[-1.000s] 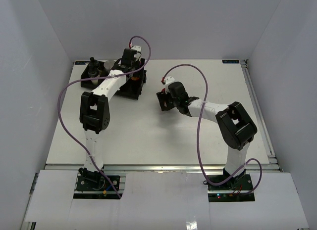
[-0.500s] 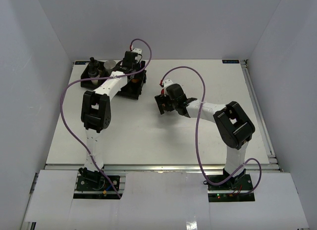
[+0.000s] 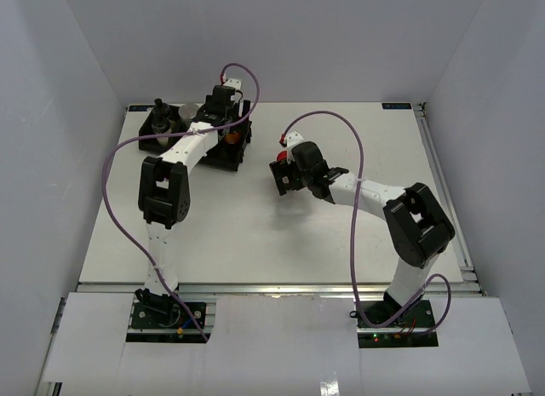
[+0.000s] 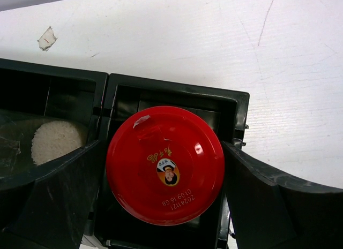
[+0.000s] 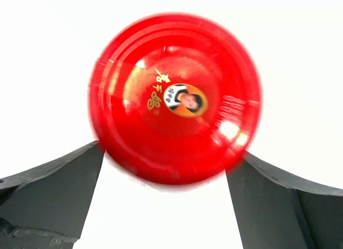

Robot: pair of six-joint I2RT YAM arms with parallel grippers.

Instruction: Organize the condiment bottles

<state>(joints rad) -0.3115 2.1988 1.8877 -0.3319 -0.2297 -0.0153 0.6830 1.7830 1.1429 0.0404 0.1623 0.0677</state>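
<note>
A white table [image 3: 255,234] stands enclosed by plain pale walls [image 3: 281,38] on three sides.

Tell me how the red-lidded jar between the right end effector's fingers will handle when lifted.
The red-lidded jar looks rigid, so it should not deform in the right end effector. Its lid is glossy and round, so a grip on the rim could slip or twist. Laid on its side it would probably roll; its weight cannot be judged.

- Round jar with glossy red lid [image 4: 165,164]: upright, in black tray [image 4: 177,89] compartment.
- Second red-lidded jar [image 5: 174,96]: blurred, on white table [image 5: 300,40].
- Clear black-topped shaker [image 3: 159,117] and clear silver-lidded jar [image 3: 187,112]: upright, tray's left end.
</note>
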